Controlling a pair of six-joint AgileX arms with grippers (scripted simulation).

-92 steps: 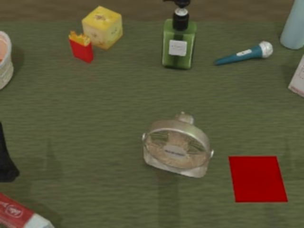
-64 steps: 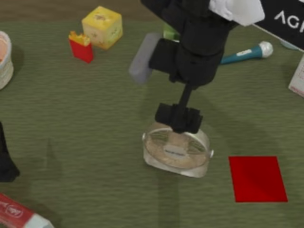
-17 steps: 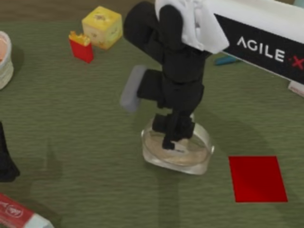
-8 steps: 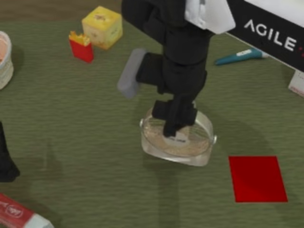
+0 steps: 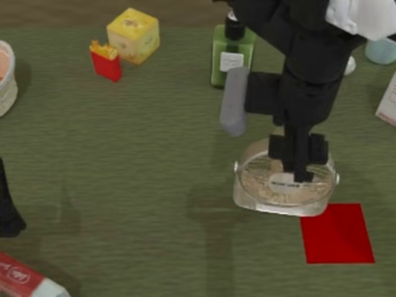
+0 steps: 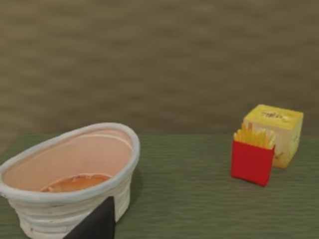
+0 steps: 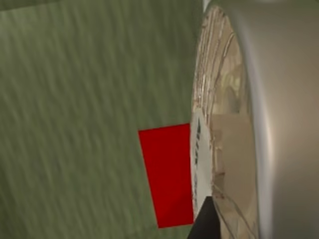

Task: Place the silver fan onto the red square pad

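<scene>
The silver fan [image 5: 263,185] hangs just above the table, face up, its right lower rim overlapping the far left corner of the red square pad [image 5: 339,235]. My right gripper [image 5: 299,162] comes down from above and is shut on the fan. The right wrist view shows the fan [image 7: 239,124] close up, one black fingertip [image 7: 205,221] against its grille, and the red pad [image 7: 167,174] lying beside it. My left gripper [image 5: 7,207] rests parked at the table's left edge, open, with one fingertip [image 6: 97,224] showing.
A red fries box [image 5: 106,60] and a yellow cube [image 5: 133,34] stand at the back left, a green pump bottle [image 5: 230,59] at the back middle. A white bowl [image 5: 5,74] is at the left edge, a red-and-white carton [image 5: 25,281] at the front left.
My right arm has carried the fan to the right, from the table's middle to the red pad's left edge. The left arm has not moved.
</scene>
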